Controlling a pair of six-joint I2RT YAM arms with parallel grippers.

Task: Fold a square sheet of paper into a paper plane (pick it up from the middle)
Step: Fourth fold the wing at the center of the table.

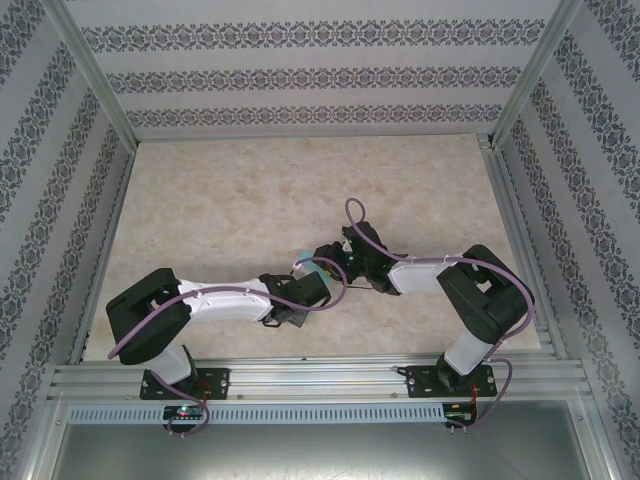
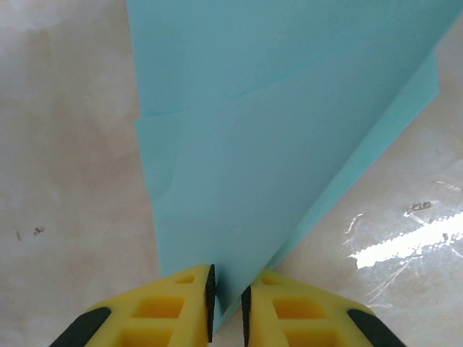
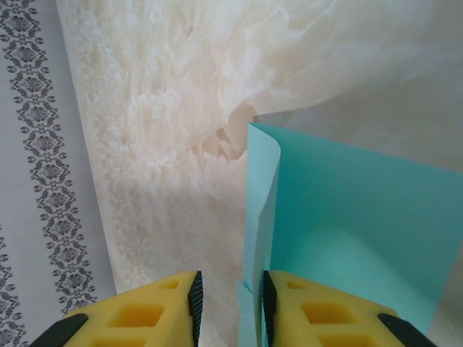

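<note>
The square sheet of paper (image 2: 289, 144) runs ahead from the narrow slot of our left gripper (image 2: 228, 311), grip impossible to call, with another edge against one finger of our spread right gripper (image 3: 230, 311): layers overlapped, no pointed nose, so we reckon most folds are left.

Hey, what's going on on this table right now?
Two robot arms are working a partly folded turquoise sheet of paper at the middle of the table. The left gripper has a corner between nearly closed jaws; a firm grip can't be confirmed. The right gripper has its jaws apart around an upturned edge.
</note>
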